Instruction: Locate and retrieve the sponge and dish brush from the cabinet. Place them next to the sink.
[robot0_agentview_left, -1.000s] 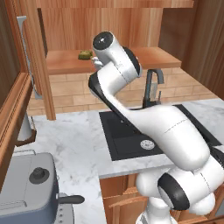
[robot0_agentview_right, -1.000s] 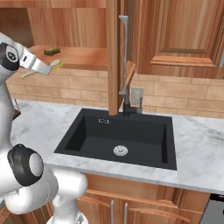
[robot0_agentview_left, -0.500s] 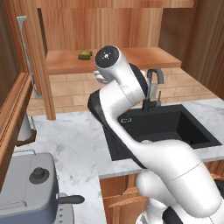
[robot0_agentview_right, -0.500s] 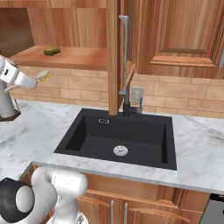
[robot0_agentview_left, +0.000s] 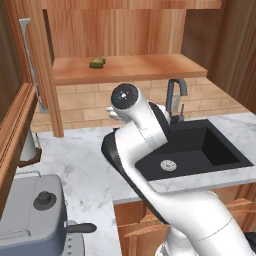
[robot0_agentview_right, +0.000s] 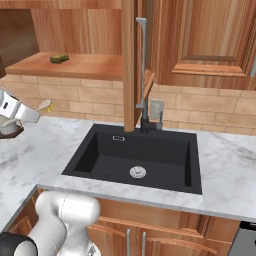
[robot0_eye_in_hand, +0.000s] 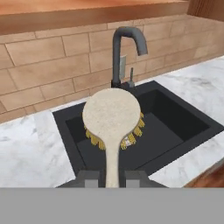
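The claw (robot0_eye_in_hand: 109, 176) pinches the dish brush (robot0_eye_in_hand: 112, 118) at frame center above the sink (robot0_eye_in_hand: 175, 127); the sponge (robot0_agentview_left: 97, 62) sits on the cabinet (robot0_agentview_left: 130, 67) shelf at upper left.

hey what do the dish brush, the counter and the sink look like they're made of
Dish brush: pale matte head and handle, maybe wood or plastic, with yellow bristles showing underneath. Counter: white with grey veining, looks like polished marble. Sink: flat matte black, possibly composite or coated metal; its drain looks like shiny silver metal.
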